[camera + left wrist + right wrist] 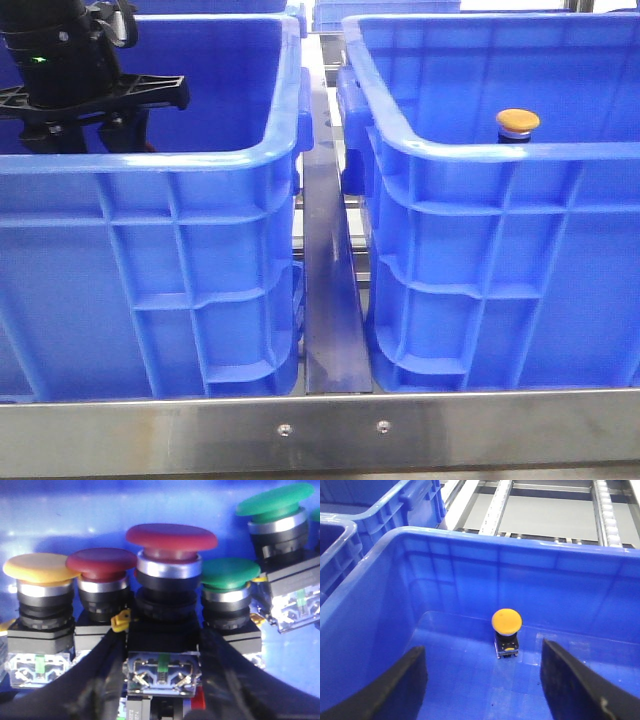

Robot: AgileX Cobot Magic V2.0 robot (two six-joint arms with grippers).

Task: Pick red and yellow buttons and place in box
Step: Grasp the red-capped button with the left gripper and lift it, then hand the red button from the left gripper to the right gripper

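Left gripper (161, 700) down inside left crate (150, 165), fingers (100, 680) straddling base of red button (170, 540); contact probable, not confirmed, base partly hidden. Second red button (102, 565), yellow button (39, 568) and green button (227, 572) packed just beside. Risk: neighbours snagged or tipped on lift. Right gripper (482, 680) spread wide, holding nothing, above right crate (380, 595); yellow-orange button (506, 620) upright on floor there.
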